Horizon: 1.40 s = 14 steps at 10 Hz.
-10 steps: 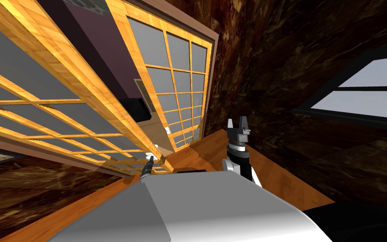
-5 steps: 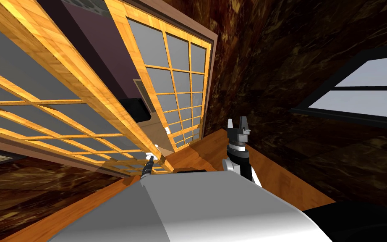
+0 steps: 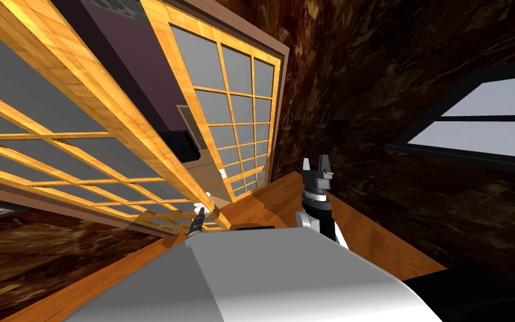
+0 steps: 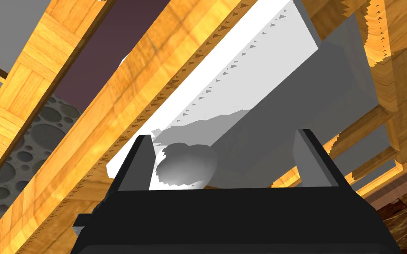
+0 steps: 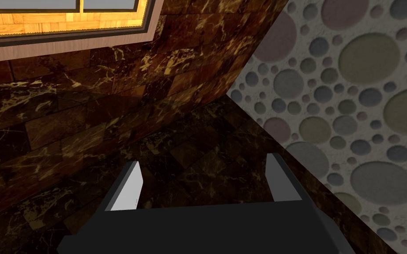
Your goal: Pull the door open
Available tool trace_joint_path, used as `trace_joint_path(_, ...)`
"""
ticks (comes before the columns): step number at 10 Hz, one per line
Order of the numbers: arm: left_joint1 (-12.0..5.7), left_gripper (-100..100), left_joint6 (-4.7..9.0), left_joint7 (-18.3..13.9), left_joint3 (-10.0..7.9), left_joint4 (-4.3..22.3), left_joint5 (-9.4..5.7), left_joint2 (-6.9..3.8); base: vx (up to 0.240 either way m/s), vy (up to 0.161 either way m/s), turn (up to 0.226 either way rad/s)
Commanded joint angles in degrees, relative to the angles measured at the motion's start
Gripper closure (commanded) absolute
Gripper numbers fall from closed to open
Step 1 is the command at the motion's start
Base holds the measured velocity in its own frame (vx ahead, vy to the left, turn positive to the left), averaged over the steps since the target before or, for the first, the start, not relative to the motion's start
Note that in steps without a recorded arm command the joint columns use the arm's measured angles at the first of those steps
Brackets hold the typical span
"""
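Item: door (image 3: 133, 117), 11 o'clock. Its pale handle (image 4: 260, 88) lies between your left claw (image 4: 223, 134) fingers, parted, not gripping. Step: grasp. Next, likely: clamp, then pull. Right claw (image 5: 202, 169), 1 o'clock: parted, idle.

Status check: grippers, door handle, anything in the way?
Left gripper open, straddling the white door handle, not clamped. Right gripper open, idle, off the door. Wood-framed door: nothing in the way seen.

Left pincer (image 4: 223, 133), right pincer (image 5: 203, 158): both agape.
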State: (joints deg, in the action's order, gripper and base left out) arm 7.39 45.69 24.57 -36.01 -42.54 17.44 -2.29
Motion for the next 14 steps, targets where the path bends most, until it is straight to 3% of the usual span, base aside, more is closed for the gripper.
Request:
trace_joint_path(1,-0.13,100,0.22,-2.7,0.42,0.5,-1.39,-0.67,-0.072,0.002,-0.144)
trace_joint_path(6,-0.37,100,0.51,-10.0,2.8,0.5,-4.96,-1.68,-0.076,0.037,-0.102)
trace_joint_path(8,-0.42,100,0.58,-12.2,3.37,0.5,-5.81,-1.91,-0.048,0.022,-0.062)
trace_joint_path(11,-0.42,100,0.58,-12.2,3.37,0.6,-5.81,-1.91,-0.016,0.005,-0.01)
trace_joint_path(14,-0.56,100,0.75,-16.4,4.78,0.6,-7.92,-2.48,-0.042,0.022,-0.08)
